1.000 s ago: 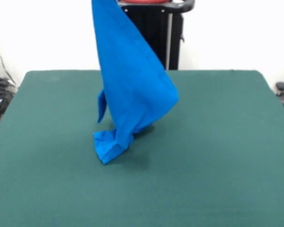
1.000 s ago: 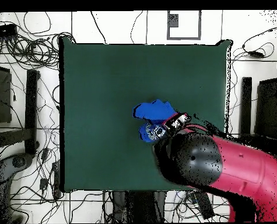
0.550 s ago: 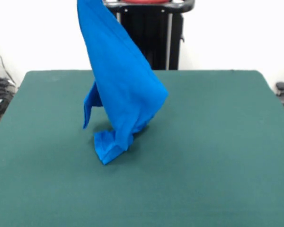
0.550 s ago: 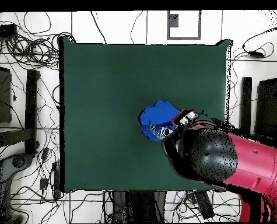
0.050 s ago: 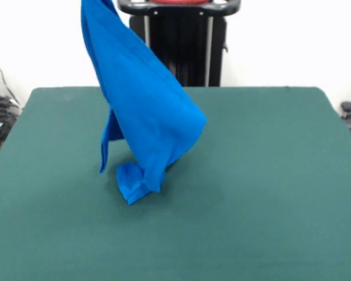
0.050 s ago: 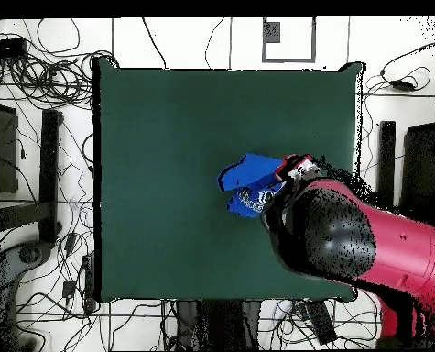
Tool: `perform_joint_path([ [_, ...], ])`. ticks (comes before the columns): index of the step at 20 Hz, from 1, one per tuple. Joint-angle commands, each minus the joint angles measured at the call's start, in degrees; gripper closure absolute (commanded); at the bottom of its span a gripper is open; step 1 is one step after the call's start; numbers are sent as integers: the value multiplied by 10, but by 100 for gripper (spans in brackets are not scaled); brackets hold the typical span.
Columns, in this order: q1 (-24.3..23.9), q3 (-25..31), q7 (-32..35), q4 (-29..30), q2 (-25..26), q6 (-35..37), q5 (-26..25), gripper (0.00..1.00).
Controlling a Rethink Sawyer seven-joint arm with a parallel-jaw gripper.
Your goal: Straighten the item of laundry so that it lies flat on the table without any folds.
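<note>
The item of laundry (image 5: 149,117), a bright blue garment, hangs in a tall cone from above the front view's top edge. Its lower end rests crumpled on the table (image 5: 269,175) left of centre, and a loose flap dangles on its left side. No lettering shows in the front view. From overhead, the blue laundry (image 6: 248,176) is a small bunch right of the middle of the table (image 6: 166,137). My gripper (image 6: 290,172) sits at its right edge under the red arm (image 6: 349,238) and is shut on the cloth's top. The arm hides the fingers themselves.
The black pedestal (image 5: 187,41) stands behind the table's far edge. Cables (image 6: 38,55) and dark equipment (image 6: 51,165) lie on the floor around the table. The arm overhangs the table's lower right part in the overhead view.
The held top of the garment has moved left in the front view, tilting the cone further. The arm has shifted right in the overhead view. The crumpled lower end has stayed on the table.
</note>
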Motion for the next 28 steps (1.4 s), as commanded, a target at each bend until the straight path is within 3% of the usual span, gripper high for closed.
perform_joint_path([
  [1,-11,90,-133,91,46,-41,-29,100],
  [17,-22,117,-129,62,75,-20,-53,100],
  [28,-47,158,-162,7,114,47,-54,100],
])
